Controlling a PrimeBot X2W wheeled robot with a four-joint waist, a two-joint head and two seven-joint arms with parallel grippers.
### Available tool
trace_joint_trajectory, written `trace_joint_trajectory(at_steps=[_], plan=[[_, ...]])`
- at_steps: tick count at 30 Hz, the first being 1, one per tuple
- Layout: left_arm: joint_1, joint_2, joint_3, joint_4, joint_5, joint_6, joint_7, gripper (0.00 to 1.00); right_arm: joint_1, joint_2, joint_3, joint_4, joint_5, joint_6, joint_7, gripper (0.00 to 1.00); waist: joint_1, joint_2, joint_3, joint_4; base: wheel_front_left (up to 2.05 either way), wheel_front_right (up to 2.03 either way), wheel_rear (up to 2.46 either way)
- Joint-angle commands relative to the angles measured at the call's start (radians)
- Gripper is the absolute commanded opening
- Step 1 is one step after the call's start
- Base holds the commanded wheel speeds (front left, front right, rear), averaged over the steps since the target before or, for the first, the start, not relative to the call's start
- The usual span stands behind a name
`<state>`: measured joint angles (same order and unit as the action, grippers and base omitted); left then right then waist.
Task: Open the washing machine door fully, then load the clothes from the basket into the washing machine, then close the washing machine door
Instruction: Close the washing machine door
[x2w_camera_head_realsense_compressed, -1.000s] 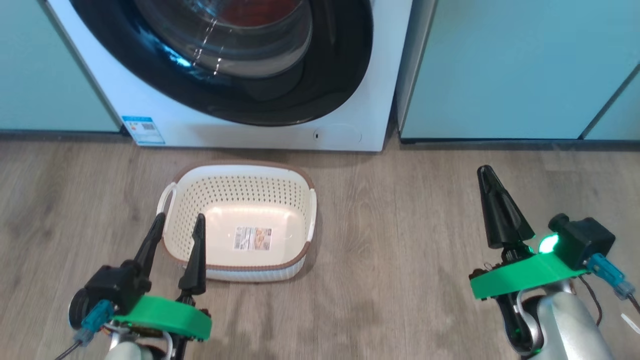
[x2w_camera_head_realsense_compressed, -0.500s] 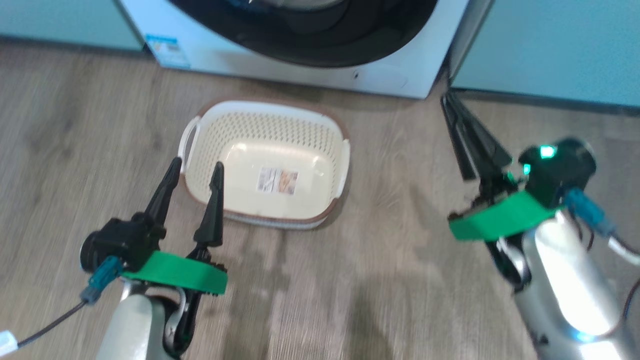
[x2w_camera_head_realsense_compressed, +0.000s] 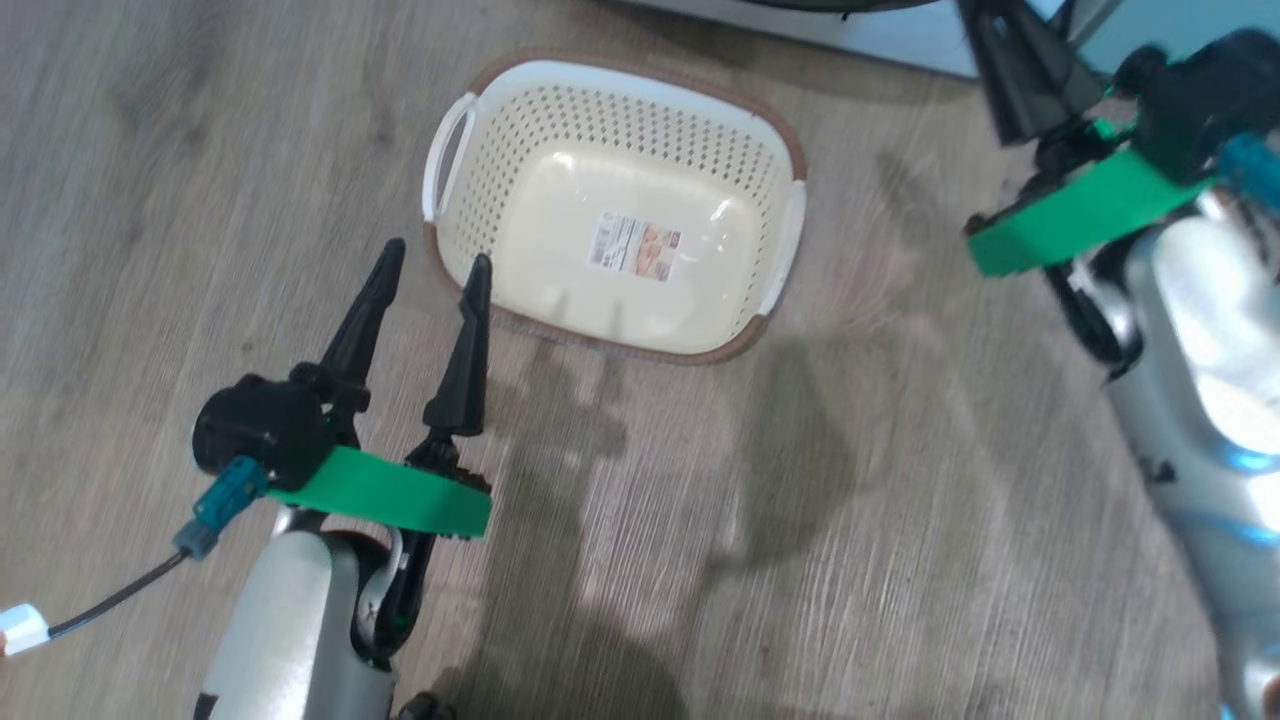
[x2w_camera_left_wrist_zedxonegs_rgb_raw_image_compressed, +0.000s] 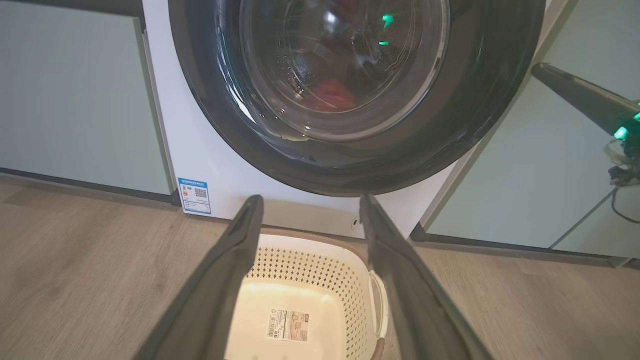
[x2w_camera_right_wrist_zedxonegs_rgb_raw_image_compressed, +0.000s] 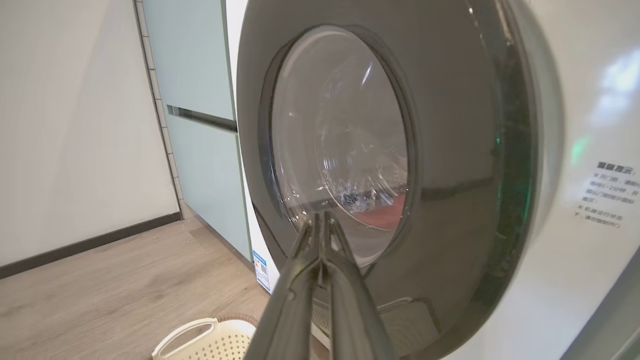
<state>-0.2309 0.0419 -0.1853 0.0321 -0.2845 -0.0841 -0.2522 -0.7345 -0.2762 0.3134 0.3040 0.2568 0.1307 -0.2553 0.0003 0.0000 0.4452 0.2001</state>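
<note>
At twelve o'clock in my left wrist view, red clothes (x2w_camera_left_wrist_zedxonegs_rgb_raw_image_compressed: 330, 95) show through the washing machine door (x2w_camera_left_wrist_zedxonegs_rgb_raw_image_compressed: 350, 160). Head view gives the basket (x2w_camera_head_realsense_compressed: 600, 115), one o'clock of my left end effector (x2w_camera_head_realsense_compressed: 436, 252), spread wide, gripping nothing. My right end effector (x2w_camera_right_wrist_zedxonegs_rgb_raw_image_compressed: 320, 216) is pinched together, empty.

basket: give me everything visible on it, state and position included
The basket is a white, rounded-rectangular plastic tub with perforated walls, a brown rim and a white handle on each short side. It stands upright on the wooden floor, just in front of the washing machine. It is empty: only a label sticker shows on its smooth bottom. Nothing visibly rests on it.
</note>
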Motion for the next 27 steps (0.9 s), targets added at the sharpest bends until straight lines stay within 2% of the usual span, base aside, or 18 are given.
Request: trace_joint_trajectory(at_steps=[1, 17, 27], plan=[[-0.024, 0.008, 0.026, -0.040, 0.004, 0.001, -0.010, 1.00, -0.028, -0.009, -0.001, -0.006, 0.007, 0.000, -0.006, 0.00, -0.0003, 0.0000, 0.025, 0.020, 0.00, 0.00, 0.00], [-0.071, 0.008, 0.012, -0.050, -0.010, 0.013, -0.010, 1.00, -0.289, -0.017, -0.130, 0.287, 0.067, 0.000, -0.006, 0.00, -0.0003, 0.0000, 0.114, 0.055, 0.00, 0.00, 0.00], [-0.095, 0.008, 0.000, -0.061, -0.030, 0.026, -0.010, 1.00, -0.444, -0.026, -0.226, 0.438, 0.058, 0.000, -0.006, 0.00, -0.0003, 0.0000, 0.152, 0.078, 0.00, 0.00, 0.00]])
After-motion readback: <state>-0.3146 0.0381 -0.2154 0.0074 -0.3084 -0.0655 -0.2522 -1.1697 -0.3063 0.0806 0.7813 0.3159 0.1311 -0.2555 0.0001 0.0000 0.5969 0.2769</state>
